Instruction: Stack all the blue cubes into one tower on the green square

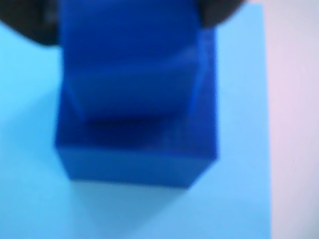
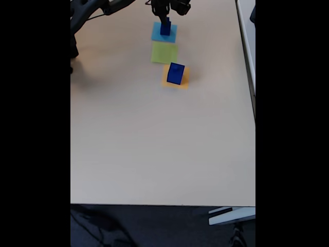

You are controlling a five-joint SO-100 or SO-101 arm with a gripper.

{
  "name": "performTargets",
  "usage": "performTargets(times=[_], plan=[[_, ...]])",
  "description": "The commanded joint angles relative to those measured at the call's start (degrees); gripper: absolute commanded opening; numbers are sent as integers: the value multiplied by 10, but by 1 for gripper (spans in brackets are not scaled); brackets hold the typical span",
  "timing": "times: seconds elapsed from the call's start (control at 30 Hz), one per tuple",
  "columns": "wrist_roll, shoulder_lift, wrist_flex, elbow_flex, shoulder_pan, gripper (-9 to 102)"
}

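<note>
While blurred in the wrist view, two dark blue cubes show stacked: a smaller cube (image 1: 132, 64) atop a bigger cube (image 1: 137, 149) on the light-blue square (image 1: 30, 149). Whether the hand (image 2: 165, 19) grips it, I cannot tell. Another cube (image 2: 175, 73) sits on the orange square (image 2: 184, 82); the green square (image 2: 164, 52) lies bare on the table (image 2: 154, 144).

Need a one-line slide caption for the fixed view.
Gripper over blue cubes on the light-blue square; green square bare; another cube on the orange square.
</note>
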Motion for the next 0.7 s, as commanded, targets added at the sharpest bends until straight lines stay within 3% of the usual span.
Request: performTargets(times=[0.0,0.17,0.67], plan=[[-4,40,1,-17,3,16],[-6,43,3,-16,3,24],[-27,67,5,-16,1,24]])
